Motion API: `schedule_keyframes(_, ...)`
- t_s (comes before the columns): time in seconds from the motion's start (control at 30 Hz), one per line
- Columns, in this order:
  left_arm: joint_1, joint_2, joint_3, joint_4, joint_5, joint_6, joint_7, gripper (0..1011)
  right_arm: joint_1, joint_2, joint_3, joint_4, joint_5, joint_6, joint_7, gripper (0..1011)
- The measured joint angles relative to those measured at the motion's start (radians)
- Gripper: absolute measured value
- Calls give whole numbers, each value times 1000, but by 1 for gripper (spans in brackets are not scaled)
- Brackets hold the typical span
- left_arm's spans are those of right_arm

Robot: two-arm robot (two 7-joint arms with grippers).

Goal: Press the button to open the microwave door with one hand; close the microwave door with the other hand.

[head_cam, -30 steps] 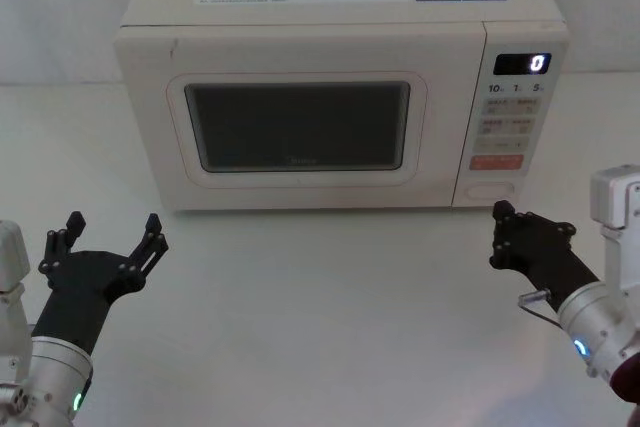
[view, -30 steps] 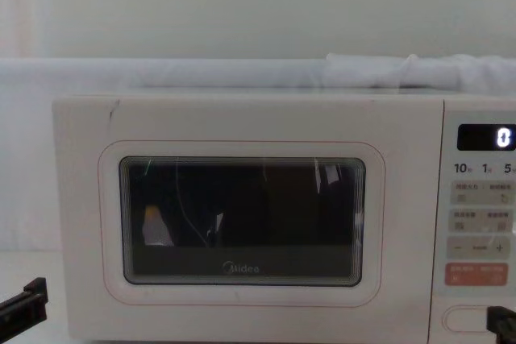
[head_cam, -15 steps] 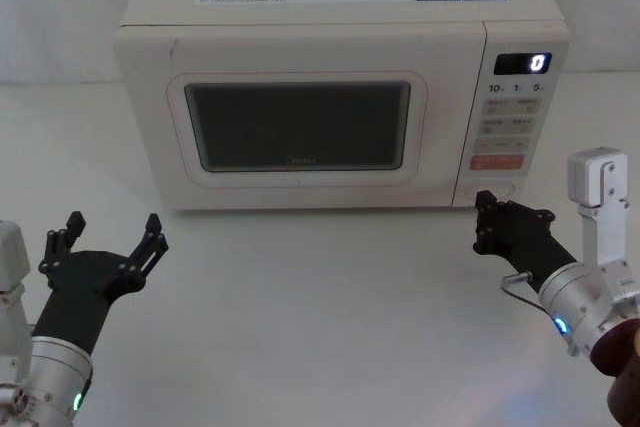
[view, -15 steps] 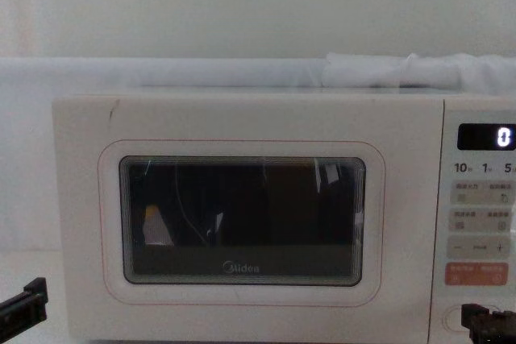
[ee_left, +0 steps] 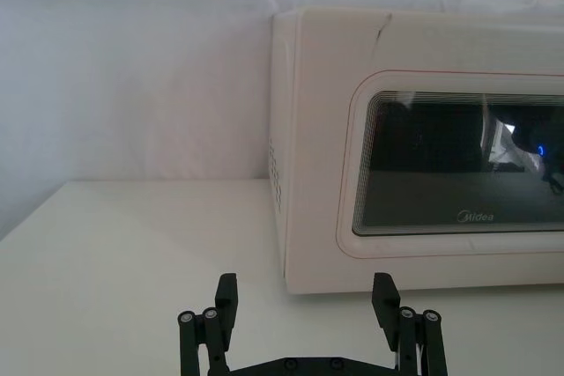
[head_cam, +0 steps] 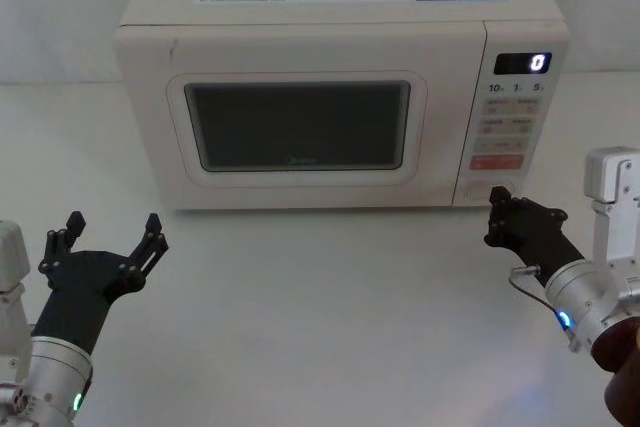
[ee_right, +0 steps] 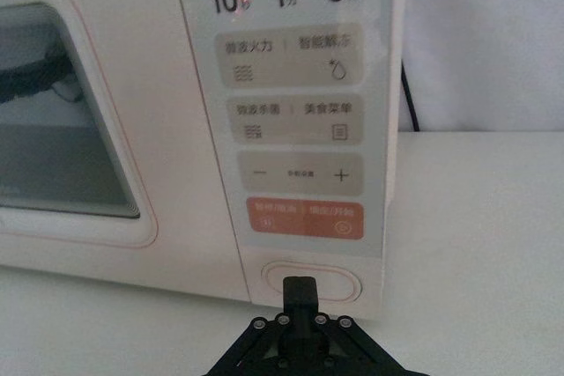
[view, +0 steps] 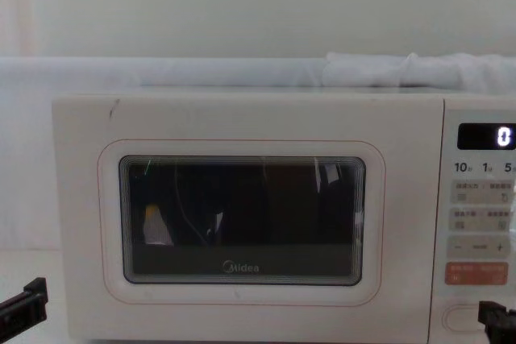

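A cream microwave [head_cam: 340, 87] stands on a plain white bench [head_cam: 320, 307], and everything here is placed from it. Behind it runs a pale wall, with white cloth draped along the back edge of the bench [view: 403, 70]. A dark cable [ee_right: 407, 94] drops down behind the microwave's right side.

The microwave door [head_cam: 300, 127] fills the front left of the control panel and sits flush and closed, its dark window reflecting faint shapes. The button [ee_right: 310, 281] is the wide oval key at the very bottom of the panel, beneath the salmon-orange key [ee_right: 306, 217]. The display [head_cam: 522, 63] at the panel's top reads 0.

The right pincer [head_cam: 496, 209] is low at the microwave's front right corner, its fingers closed together into one black tip just in front of the button; whether it touches cannot be told. The left pincer [head_cam: 110, 235] hovers over the bench well in front of the microwave's left corner, its fingers spread wide and holding nothing, well apart from the door.
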Motion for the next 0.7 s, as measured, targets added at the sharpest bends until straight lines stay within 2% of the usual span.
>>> schedule_keyframes(0.33, 0, 0, 0, 0, 0, 0, 0, 1001, -12, -6, 7, -20, 6, 3, -15, 0)
schedule_keyframes(0.7, 0, 0, 0, 0, 0, 0, 0, 1001, -15, -10, -6, -12, -42, 12, -43, 0)
